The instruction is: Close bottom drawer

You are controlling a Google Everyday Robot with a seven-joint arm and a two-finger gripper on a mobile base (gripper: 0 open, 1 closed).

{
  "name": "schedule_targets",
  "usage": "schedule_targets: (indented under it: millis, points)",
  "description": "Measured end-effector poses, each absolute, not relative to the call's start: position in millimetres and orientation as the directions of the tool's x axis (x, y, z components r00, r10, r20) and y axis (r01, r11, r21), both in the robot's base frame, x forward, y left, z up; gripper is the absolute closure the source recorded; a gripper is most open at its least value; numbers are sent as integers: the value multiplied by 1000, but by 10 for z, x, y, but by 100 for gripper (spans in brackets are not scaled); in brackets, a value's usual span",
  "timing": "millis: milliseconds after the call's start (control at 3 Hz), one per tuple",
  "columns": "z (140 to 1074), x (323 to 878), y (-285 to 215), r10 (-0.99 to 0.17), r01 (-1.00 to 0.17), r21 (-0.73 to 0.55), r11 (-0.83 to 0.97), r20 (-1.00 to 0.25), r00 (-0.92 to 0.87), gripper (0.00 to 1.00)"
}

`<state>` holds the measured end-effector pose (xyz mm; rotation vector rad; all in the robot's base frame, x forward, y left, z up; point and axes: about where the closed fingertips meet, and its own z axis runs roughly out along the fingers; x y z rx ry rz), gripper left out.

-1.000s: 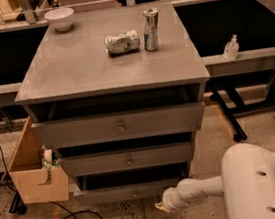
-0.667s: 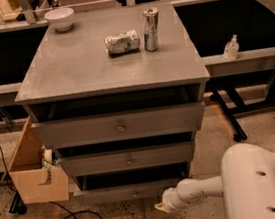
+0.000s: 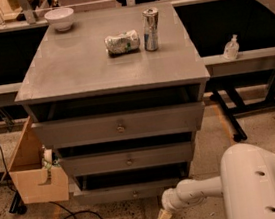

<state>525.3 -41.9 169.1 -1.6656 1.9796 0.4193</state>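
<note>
The bottom drawer (image 3: 103, 194) sits in the lower centre of the frame, lowest of 3 drawers in the grey desk (image 3: 71, 65). Its front is a dull grey strip, thinner and narrower than the 2 fronts above it, with a tiny round brass-coloured knob (image 3: 134, 193) at its middle. A dark gap shows between its front and the middle drawer (image 3: 94, 164), so it stands partly out. The top drawer (image 3: 80, 131) has the widest, tallest front.

The end effector (image 3: 163, 218) is low in the frame, near the floor, just below and to the right of the bottom drawer's front, apart from the knob. Whether it is open or closed cannot be told, and nothing shows in its hold.

On the desk, a white bowl (image 3: 60, 18) stands at the upper left corner; its inside is partly visible. An upright can (image 3: 150, 22) stands just beside a crushed can (image 3: 122, 42) lying on its side. An open cardboard box (image 3: 38, 182) sits at the desk's left side, some of its contents visible. A clear pump bottle (image 3: 230, 48) rests on the ledge at right.
</note>
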Motion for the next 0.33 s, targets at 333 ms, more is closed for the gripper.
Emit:
schedule_targets:
  millis: [333]
  points:
    - [1691,5252,-418,-817,-976,-90,198,-566,-113,0]
